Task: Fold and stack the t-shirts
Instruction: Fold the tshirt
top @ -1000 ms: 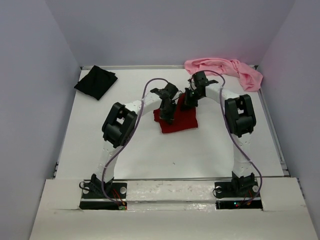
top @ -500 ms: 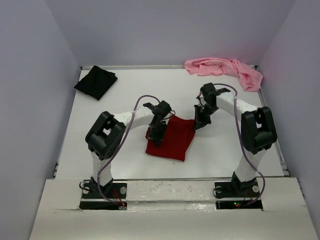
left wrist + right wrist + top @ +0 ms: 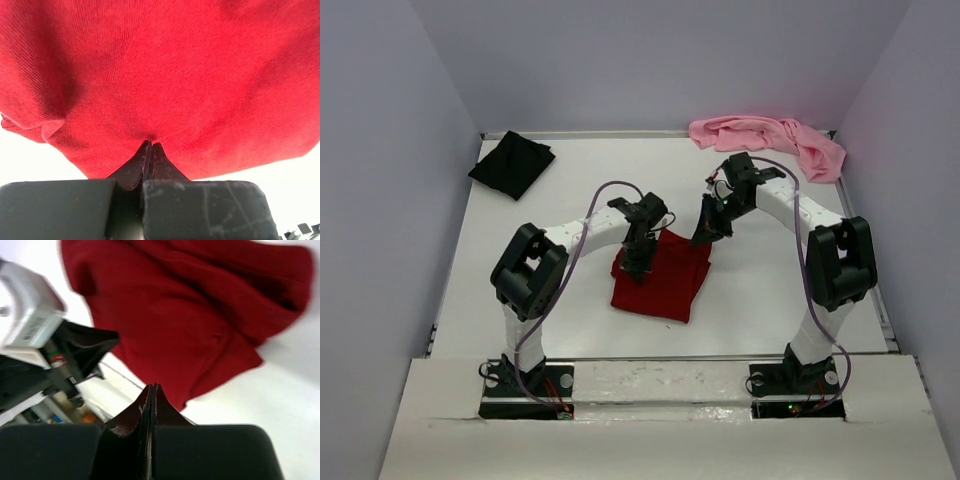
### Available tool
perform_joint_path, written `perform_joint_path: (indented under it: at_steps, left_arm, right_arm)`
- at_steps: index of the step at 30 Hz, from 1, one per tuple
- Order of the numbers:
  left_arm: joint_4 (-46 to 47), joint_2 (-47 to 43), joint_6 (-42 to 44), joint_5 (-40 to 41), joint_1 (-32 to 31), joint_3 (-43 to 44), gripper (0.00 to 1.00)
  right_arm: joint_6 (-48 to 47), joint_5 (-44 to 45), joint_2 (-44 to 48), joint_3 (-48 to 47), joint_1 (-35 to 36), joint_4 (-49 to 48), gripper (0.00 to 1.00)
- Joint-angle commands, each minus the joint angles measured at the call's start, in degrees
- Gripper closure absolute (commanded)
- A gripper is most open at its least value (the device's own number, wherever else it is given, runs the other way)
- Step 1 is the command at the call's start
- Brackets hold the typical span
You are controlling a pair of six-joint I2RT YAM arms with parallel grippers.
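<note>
The dark red t-shirt [image 3: 665, 278] lies folded into a rough square in the middle of the table. My left gripper [image 3: 634, 266] is down on its upper left edge. In the left wrist view its jaws [image 3: 150, 144] are shut, and the red cloth [image 3: 165, 75] puckers at the tips. My right gripper [image 3: 704, 235] is shut and empty. It hangs just off the shirt's upper right corner, with the shirt [image 3: 190, 310] below and ahead of it [image 3: 151, 386]. The black t-shirt [image 3: 512, 164] lies folded at the far left. The light pink t-shirt [image 3: 770, 138] lies crumpled at the far right.
The white table [image 3: 770, 300] has a raised rim along its far and side edges. Grey walls close in on three sides. Both arm bases [image 3: 525, 380] sit at the near edge. The left arm [image 3: 30, 320] shows in the right wrist view.
The red shirt was brought towards the near edge and laid out wider. Since then the right gripper has lifted off its corner and moved up and away. The left gripper moved towards the near edge with the shirt.
</note>
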State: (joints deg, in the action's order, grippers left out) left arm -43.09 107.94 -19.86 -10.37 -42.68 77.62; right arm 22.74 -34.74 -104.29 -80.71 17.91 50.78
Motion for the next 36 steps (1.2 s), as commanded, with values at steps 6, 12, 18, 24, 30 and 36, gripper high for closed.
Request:
perform_joint_path:
  at_steps: [6, 12, 18, 24, 30, 36]
  left_arm:
    - [-1.38, -4.14, -2.64, 1.93, -0.39, 4.02, 1.0]
    - [-1.82, -8.27, -3.78, 5.62, -0.22, 6.92, 1.0]
    - [0.81, -9.68, -3.87, 3.78, 2.42, 8.5, 1.0]
    - [3.36, -7.66, -1.51, -2.0, 4.61, 10.36, 1.0]
    - [6.61, -5.9, 0.43, -3.78, 5.58, 7.46, 1.0]
    - [8.98, -3.53, 2.1, -6.05, 8.31, 6.31, 1.0]
  right_arm:
    - [7.23, -13.77, -3.29, -3.31, 0.89, -10.09, 1.0]
    - [7.4, -14.56, -4.43, -3.23, 0.9, -12.11, 1.0]
    - [5.65, -10.97, -3.46, -4.63, 2.74, -4.75, 1.0]
    - [1.09, -7.89, -2.15, -0.6, 6.17, 1.69, 1.0]
    - [2.04, -3.85, 3.12, 6.61, 8.01, 0.02, 1.0]
    - [5.11, -3.32, 7.86, 12.23, 8.54, -1.91, 1.0]
